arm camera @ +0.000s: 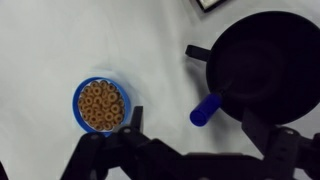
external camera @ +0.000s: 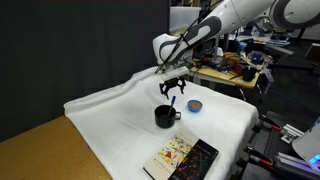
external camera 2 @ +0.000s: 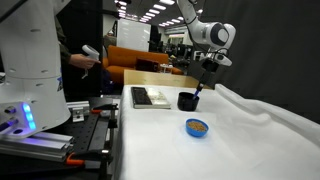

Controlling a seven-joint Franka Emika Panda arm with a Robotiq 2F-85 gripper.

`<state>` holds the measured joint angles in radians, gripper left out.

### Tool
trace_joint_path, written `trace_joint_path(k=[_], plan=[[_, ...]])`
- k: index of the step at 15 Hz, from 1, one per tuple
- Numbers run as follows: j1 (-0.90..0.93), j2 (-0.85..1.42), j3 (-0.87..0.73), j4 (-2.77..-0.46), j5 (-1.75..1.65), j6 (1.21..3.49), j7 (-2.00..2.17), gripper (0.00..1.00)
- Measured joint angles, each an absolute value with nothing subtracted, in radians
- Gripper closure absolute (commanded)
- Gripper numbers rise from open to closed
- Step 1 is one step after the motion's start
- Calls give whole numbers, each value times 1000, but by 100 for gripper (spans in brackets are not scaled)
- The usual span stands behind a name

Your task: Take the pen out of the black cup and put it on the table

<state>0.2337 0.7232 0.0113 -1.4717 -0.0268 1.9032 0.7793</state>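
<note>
The step in hand is the approach. The arm's jaws hang above the black cup (external camera: 164,117), spread as wide as they go and holding nothing. The pen (arm camera: 207,109) stands inside the cup, leaning on the rim, and its blue end pokes out over the side. In the wrist view that end lies roughly between the two jaws, though they are not yet down around it.

The next move is probably a straight descent, keeping the pen's exposed end centred and clear of the cup's rim and handle. The jaws would then close on the pen and lift it out. It can go on bare cloth on the worktop (external camera: 110,108), away from the blue dish (arm camera: 101,106) and the book (external camera: 180,158).
</note>
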Motion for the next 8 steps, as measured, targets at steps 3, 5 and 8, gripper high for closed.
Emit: trace_joint_path(k=[3,5,8], plan=[[235,729,9,-1471,-23,1898,779,0],[238,736,10,-1470,-22,1894,779,0],[246,744,10,-1466,-22,1885,779,0]])
